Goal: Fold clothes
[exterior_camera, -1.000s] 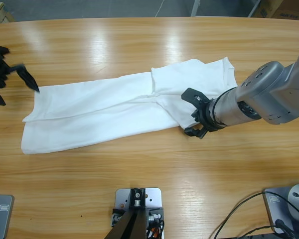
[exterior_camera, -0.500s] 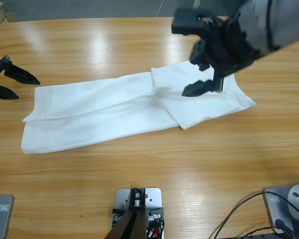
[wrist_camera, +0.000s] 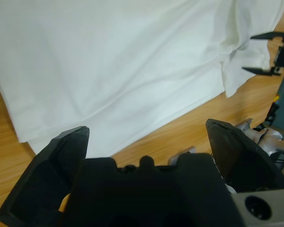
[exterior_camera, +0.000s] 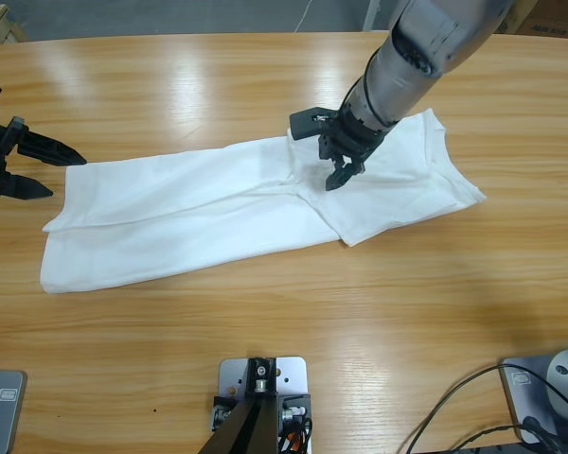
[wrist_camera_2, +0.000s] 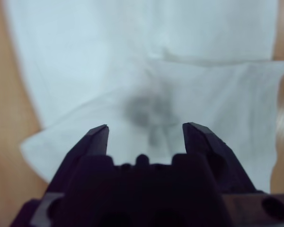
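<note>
The clothes are one white T-shirt (exterior_camera: 189, 203), lying flat as a long band across the wooden table, with its right end folded over. My right gripper (exterior_camera: 314, 153) comes down from the top and hangs open just above that folded part, holding nothing. The right wrist view shows its shadow on the white cloth (wrist_camera_2: 146, 71) between the jaws of the right gripper (wrist_camera_2: 146, 126). My left gripper (exterior_camera: 66, 176) stands open at the shirt's left end, beside the cloth. The left wrist view looks over the left gripper (wrist_camera: 146, 126) along the shirt (wrist_camera: 123, 56) to the right gripper (wrist_camera: 248, 53) far off.
Bare table (exterior_camera: 265, 312) lies in front of the shirt and behind it. Black cables (exterior_camera: 473, 407) run along the front right edge. The table's far edge (exterior_camera: 170, 36) borders a grey floor.
The right arm left the shirt's right end, rose high, and now reaches down from the top over the folded part. The left gripper shifted slightly near the left end.
</note>
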Tool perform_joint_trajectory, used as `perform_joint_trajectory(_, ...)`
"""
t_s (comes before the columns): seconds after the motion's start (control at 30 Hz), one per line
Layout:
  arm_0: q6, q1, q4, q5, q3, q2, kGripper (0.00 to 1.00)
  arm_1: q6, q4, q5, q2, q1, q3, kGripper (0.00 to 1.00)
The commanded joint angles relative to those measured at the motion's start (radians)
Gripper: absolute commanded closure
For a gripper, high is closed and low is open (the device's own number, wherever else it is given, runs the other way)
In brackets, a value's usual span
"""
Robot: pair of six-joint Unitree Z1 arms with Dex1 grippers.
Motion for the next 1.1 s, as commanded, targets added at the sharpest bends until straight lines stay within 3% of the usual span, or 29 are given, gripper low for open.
perform_joint_trajectory(0.03, -0.003, 0.011, -0.050, -0.054, 0.051, 0.039, 0.032, 0.044, -0.130, -0.054, 0.060, -0.010, 0.062, 0.368)
perform_joint_trajectory(0.27, -0.003, 0.011, -0.064, -0.057, 0.068, 0.067, 0.032, 0.044, -0.131, -0.018, 0.085, -0.010, 0.113, 0.395)
perform_joint_trajectory(0.57, -0.006, 0.011, -0.073, -0.075, 0.080, 0.070, 0.032, 0.071, -0.168, -0.168, 0.108, -0.061, 0.180, 0.395)
perform_joint_trajectory(0.8, -0.011, 0.011, -0.076, -0.084, 0.078, 0.070, 0.032, 0.254, -0.109, -0.303, 0.122, -0.085, 0.247, 0.386)
perform_joint_trajectory(1.1, -0.038, 0.011, -0.120, -0.088, 0.111, 0.104, 0.032, 0.467, -0.098, -0.374, 0.077, -0.143, 0.358, 0.386)
